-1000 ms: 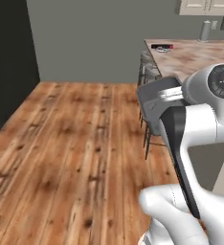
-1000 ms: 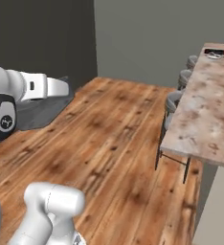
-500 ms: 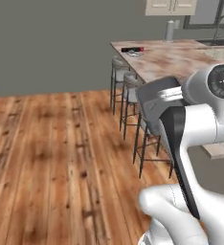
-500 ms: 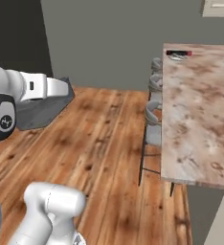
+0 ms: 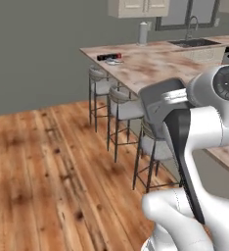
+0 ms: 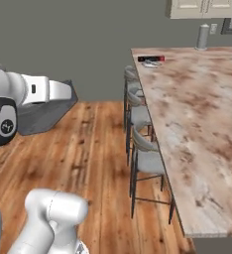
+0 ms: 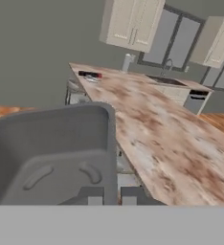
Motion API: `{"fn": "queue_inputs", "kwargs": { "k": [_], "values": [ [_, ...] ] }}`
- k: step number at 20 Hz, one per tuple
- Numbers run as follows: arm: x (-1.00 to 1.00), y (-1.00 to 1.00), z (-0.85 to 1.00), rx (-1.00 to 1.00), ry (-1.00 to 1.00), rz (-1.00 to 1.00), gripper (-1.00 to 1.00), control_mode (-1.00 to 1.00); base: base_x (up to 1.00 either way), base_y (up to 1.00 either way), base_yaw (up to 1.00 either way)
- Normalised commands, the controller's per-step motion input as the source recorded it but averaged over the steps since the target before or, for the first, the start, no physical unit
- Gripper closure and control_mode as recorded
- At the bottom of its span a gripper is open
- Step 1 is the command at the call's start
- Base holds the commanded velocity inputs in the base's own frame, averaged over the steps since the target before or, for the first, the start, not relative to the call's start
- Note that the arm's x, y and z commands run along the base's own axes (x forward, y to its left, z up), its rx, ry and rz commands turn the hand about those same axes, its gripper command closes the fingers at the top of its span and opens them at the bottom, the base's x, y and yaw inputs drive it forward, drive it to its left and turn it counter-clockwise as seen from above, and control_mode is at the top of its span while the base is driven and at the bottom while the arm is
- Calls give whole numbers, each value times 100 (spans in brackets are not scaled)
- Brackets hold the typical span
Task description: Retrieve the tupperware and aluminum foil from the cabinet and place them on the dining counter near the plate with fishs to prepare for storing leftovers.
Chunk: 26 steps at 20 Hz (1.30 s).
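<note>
The tupperware (image 7: 51, 153), a dark grey tub, hangs from my gripper (image 7: 110, 197), which is shut on its near wall. It also shows beside my wrist (image 5: 158, 105) and out to the left over the floor (image 6: 41, 111). At the far end of the dining counter (image 6: 197, 114) lies the aluminum foil (image 6: 151, 59), a black box with a red end, also seen from the left (image 5: 109, 57) and from the hand (image 7: 89, 74). The plate with fishs (image 6: 152, 64) sits right beside it. The cream cabinet (image 7: 131, 24) hangs on the back wall, doors closed.
Grey-seated stools (image 5: 121, 110) line the counter's floor-side edge (image 6: 138, 144). A grey cylinder (image 5: 143, 33) stands at the counter's far end. A sink with a faucet (image 5: 192, 41) lies farther back. Open wood floor (image 5: 38, 171) spreads to the left.
The whole picture has shifted: the base has moved, so the dining counter and stools now sit nearer and more central. The tub stays held in the same place relative to the arm.
</note>
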Motion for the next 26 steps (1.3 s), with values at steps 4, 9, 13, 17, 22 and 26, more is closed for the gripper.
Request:
{"fn": "queue_inputs", "kwargs": {
  "k": [4, 9, 13, 17, 22, 26],
  "values": [
    [0, 0, 0, 0, 0, 0, 100, 100, 100, 80, -39],
    [0, 0, 0, 0, 0, 0, 100, 100, 98, 88, -41],
    [0, 0, 0, 0, 0, 0, 100, 100, 93, 92, -43],
    [0, 0, 0, 0, 0, 0, 100, 100, 85, 94, -44],
    [0, 0, 0, 0, 0, 0, 100, 100, 75, 99, -45],
    [0, 0, 0, 0, 0, 0, 100, 100, 62, 100, -44]
  ]
}}
